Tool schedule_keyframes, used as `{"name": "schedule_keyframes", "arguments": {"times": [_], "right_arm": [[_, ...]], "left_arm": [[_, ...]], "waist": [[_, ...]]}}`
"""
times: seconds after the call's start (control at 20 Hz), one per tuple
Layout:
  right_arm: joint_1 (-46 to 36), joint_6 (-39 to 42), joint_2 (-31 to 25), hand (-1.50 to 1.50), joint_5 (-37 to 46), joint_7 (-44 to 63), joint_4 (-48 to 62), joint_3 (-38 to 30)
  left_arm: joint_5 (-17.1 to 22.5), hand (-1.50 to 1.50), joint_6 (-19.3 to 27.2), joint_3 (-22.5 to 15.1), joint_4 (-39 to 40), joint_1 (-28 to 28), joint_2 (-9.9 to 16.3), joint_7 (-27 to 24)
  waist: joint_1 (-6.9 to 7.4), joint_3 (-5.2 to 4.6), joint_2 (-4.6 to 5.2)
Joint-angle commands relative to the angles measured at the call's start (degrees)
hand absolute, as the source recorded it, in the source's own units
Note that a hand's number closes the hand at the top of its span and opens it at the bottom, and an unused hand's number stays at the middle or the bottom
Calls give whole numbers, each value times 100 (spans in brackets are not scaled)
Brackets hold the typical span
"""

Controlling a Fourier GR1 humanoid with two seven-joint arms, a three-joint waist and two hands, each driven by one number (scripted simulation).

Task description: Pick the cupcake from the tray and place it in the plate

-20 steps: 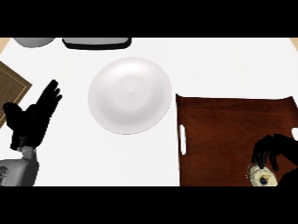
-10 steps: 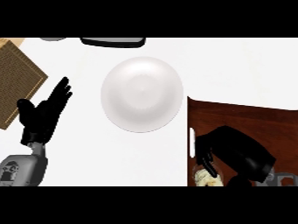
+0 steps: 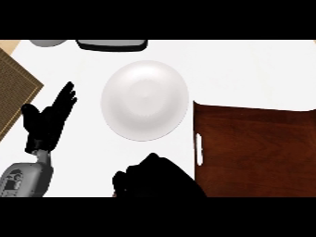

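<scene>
The white plate (image 3: 145, 99) lies at the middle of the white counter. Right of it sits the dark brown wooden tray (image 3: 259, 148), and no cupcake shows on its bare bottom. My right hand (image 3: 157, 178) is at the lower edge, just left of the tray and below the plate, with its fingers curled. The cupcake is hidden inside that hand. At the left, my left hand (image 3: 47, 120) rests open with its fingers pointing up, apart from the plate.
A woven tan basket stands at the far left, beside the left hand. A dark flat object (image 3: 112, 44) and a grey round thing (image 3: 47, 43) sit at the counter's far edge.
My right hand has moved left off the tray to the counter below the plate. The cupcake seen on the tray earlier no longer shows there. The left hand stays put.
</scene>
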Motion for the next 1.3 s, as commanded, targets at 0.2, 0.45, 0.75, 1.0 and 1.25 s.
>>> {"name": "schedule_keyframes", "arguments": {"times": [0.2, 0.45, 0.75, 1.0, 1.25], "right_arm": [[-1249, -2418, 239, 150, -315, 1210, 1452, 437], [-2201, -3008, 243, 150, -1070, 1395, 2506, -20], [-2634, -3314, 244, 150, -1455, 332, 4061, -758], [-3103, -3300, 244, 150, -1663, -567, 5577, -1092], [-3515, -2649, 243, 150, -1972, -1160, 6793, -1319]], "left_arm": [[28, 0, 17, 192, 108, -244, 93, 92], [76, 0, -91, 253, 79, -185, 139, 74], [-195, 0, 180, 6, -218, -2, -144, 142], [-25, 0, -78, 247, -12, -119, 79, 103], [-211, 0, 29, 10, 101, -45, -194, -114]], "waist": [[-107, 2, 66], [-112, 4, 66], [-147, 7, 65], [-124, 6, 83], [-67, 4, 126]]}}
